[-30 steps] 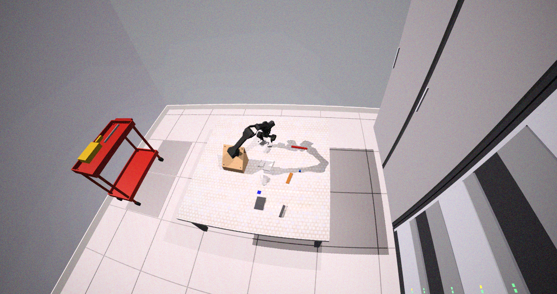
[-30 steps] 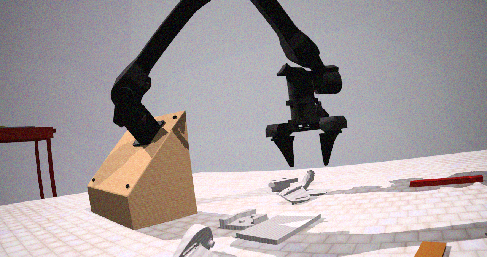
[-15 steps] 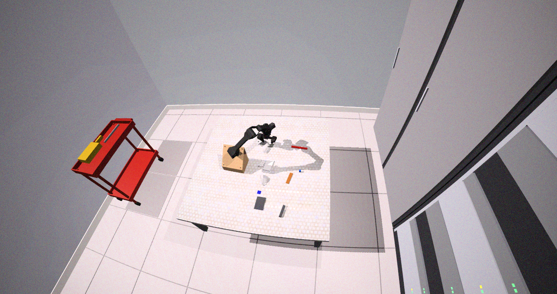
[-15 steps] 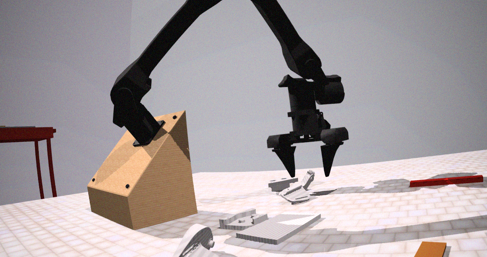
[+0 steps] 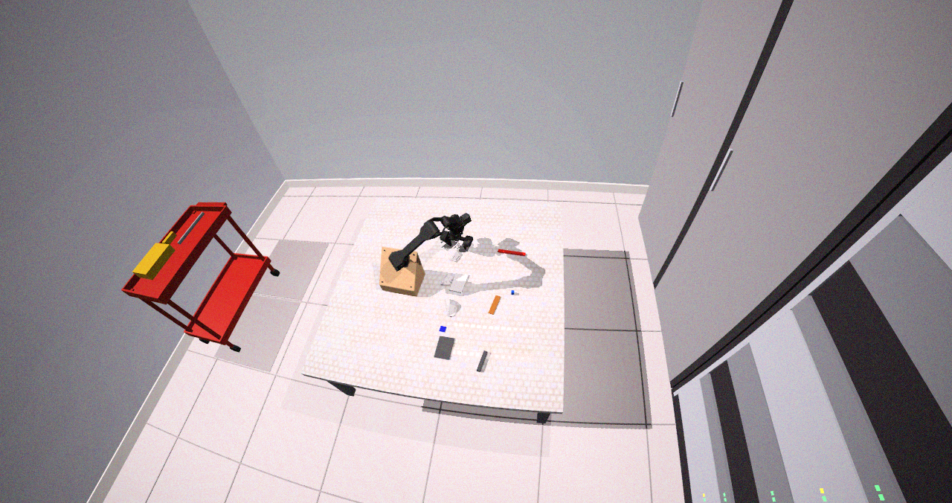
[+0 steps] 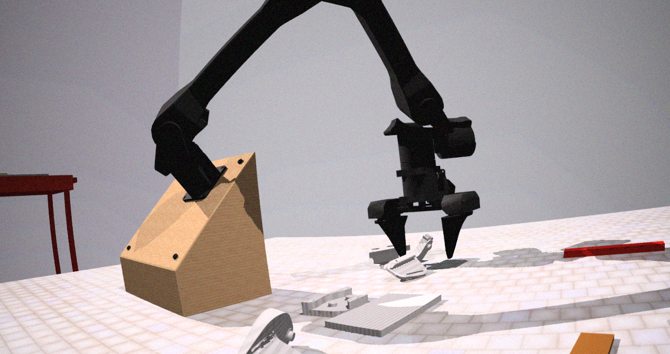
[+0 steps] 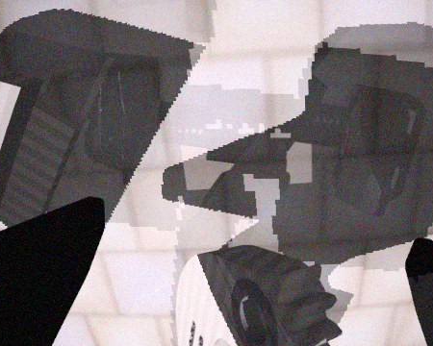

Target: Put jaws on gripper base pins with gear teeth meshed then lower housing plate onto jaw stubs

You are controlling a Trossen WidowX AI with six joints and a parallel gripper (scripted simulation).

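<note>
We see a pale tiled-pattern table (image 5: pixel 372 353) (image 6: pixel 538 300), our wooden wedge block (image 5: pixel 401 272) (image 6: pixel 224 258) at left, red bar (image 5: pixel 511 252) (image 6: pixel 613 249) far right, dark flat block (image 5: pixel 444 347) near, grey parts between.

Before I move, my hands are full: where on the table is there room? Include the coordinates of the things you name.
Room shows between the flat orange bar (image 5: pixel 494 304) (image 6: pixel 591 344) and the long dark grey block (image 5: pixel 482 361). It is crowded under the open black gripper (image 5: pixel 457 243) (image 6: pixel 426 256) (image 7: pixel 257 221), around the pale grey toothed part (image 5: pixel 457 254) (image 6: pixel 405 269) (image 7: pixel 293 293).
</note>
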